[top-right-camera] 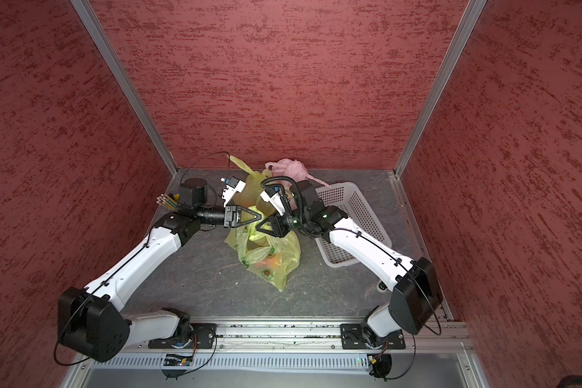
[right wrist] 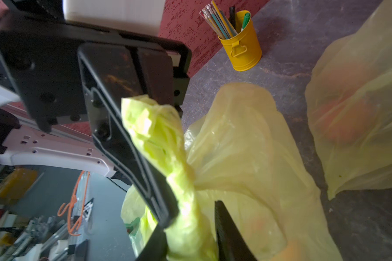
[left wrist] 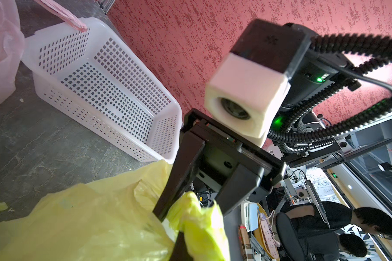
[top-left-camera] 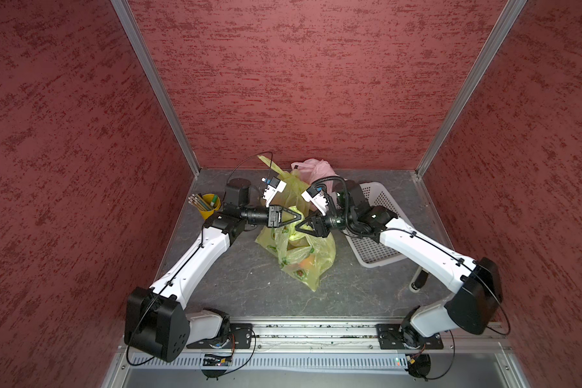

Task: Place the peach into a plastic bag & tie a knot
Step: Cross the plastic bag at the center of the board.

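Peach lies inside the yellow bag on the table. Our left gripper is clamped on the twisted neck; the right gripper straddles it half-closed, grip uncertain. We should pinch fully before looping, keeping tension.

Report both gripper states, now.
Left gripper: shut on the twisted top of the yellow bag.
Right gripper: jaws around that twist; grip cannot be told.
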`<action>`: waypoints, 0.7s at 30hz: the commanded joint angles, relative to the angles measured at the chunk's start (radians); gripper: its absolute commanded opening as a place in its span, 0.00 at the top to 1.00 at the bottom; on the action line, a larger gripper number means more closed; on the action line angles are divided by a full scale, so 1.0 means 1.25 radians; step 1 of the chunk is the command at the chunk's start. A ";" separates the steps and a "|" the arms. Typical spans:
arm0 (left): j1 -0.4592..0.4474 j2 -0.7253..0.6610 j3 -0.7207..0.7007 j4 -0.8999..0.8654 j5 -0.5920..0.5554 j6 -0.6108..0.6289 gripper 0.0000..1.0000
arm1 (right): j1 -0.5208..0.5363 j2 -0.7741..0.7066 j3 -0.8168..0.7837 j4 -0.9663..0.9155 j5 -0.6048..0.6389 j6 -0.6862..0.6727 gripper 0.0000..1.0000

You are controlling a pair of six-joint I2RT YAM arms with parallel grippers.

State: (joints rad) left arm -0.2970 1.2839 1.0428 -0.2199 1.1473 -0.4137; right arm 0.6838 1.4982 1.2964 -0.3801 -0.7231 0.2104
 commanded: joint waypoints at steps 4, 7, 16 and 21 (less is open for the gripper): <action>0.004 0.003 0.019 0.014 0.013 0.007 1.00 | 0.004 -0.012 0.013 0.000 0.028 0.011 0.39; 0.004 0.005 0.022 0.001 0.012 0.014 1.00 | 0.003 -0.049 0.005 0.014 0.052 0.019 0.27; 0.004 0.007 0.021 0.005 0.012 0.009 1.00 | 0.012 -0.011 0.039 -0.040 0.024 0.002 0.22; 0.005 0.009 0.022 0.008 0.012 0.007 1.00 | 0.018 0.009 0.052 -0.058 0.023 -0.011 0.24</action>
State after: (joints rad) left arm -0.2962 1.2907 1.0439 -0.2218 1.1477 -0.4126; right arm 0.6971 1.4952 1.3193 -0.4191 -0.6872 0.2226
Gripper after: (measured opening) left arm 0.047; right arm 0.764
